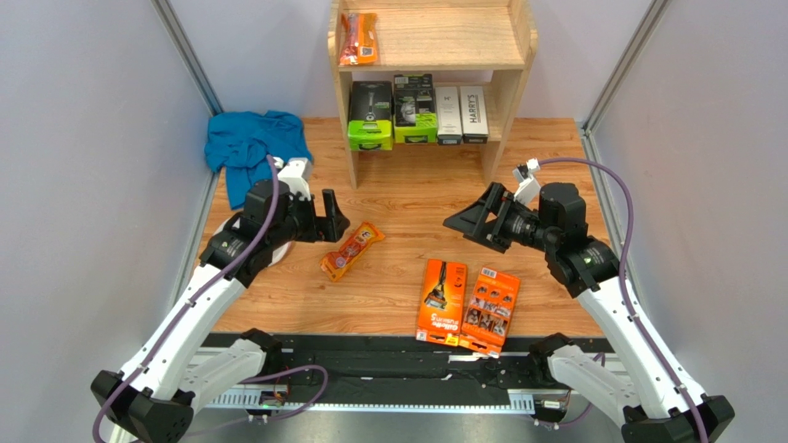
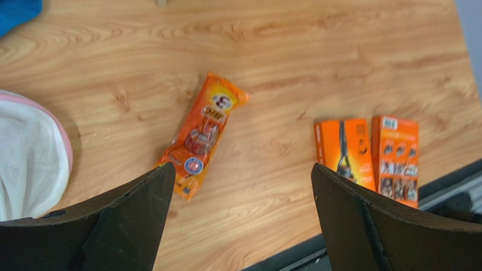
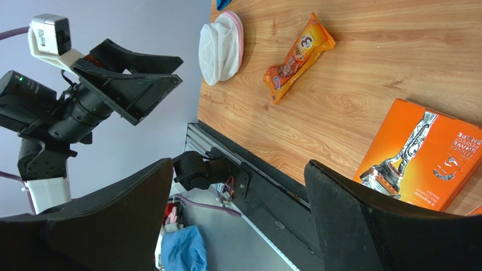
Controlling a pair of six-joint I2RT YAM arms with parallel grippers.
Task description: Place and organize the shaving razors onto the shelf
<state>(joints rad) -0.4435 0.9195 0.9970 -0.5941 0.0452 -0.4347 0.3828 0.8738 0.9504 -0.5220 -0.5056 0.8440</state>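
Note:
The wooden shelf [image 1: 453, 37] stands at the back. Its top tier carries one orange blister pack [image 1: 358, 39]; two white razor boxes [image 1: 461, 114] stand on the lower tier. Another orange blister pack [image 1: 352, 250] [image 2: 201, 135] [image 3: 297, 56] lies on the table. Two flat orange boxes [image 1: 442, 301] [image 1: 490, 310] [image 2: 345, 149] [image 2: 396, 158] lie side by side near the front edge. My left gripper [image 1: 335, 221] [image 2: 243, 169] hovers open and empty, just left of the loose blister pack. My right gripper [image 1: 462, 221] [image 3: 237, 165] hangs open and empty, up and right of the orange boxes.
Two green-and-black boxes [image 1: 393, 113] fill the left of the lower tier. A blue cloth [image 1: 254, 143] lies at the back left. A white mesh disc [image 2: 28, 158] [image 3: 222, 48] sits under my left arm. Grey walls close in both sides.

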